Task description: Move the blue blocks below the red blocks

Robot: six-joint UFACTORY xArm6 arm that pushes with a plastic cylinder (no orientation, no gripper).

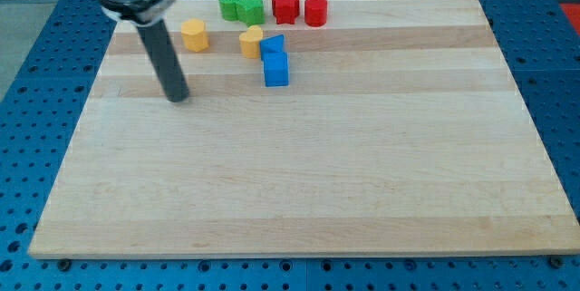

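Board (308, 191): pale wood, resting on a blue perforated bench (45, 46); its near half carries no blocks.

My tip (178, 98) touches the board on the left side, a bare dark rod end with nothing against it. No jaws exist on this rod, so no spread or pinch can be reported.

Blue blocks lie to the right of my tip, well apart from it. Blue cube (276, 70) sits nearest; a second blue block (272, 46), shape unclear, touches its far side.

Yellow block (251, 42) touches the second blue block on its left. Another yellow block (194, 34) stands just beyond my tip, slightly right.

Far row, left to right: green block (229, 4) touching green block (251, 8), then red star-like block (285, 6), then red cylinder (315, 10). Both blue blocks sit nearer than the reds and slightly left of them.
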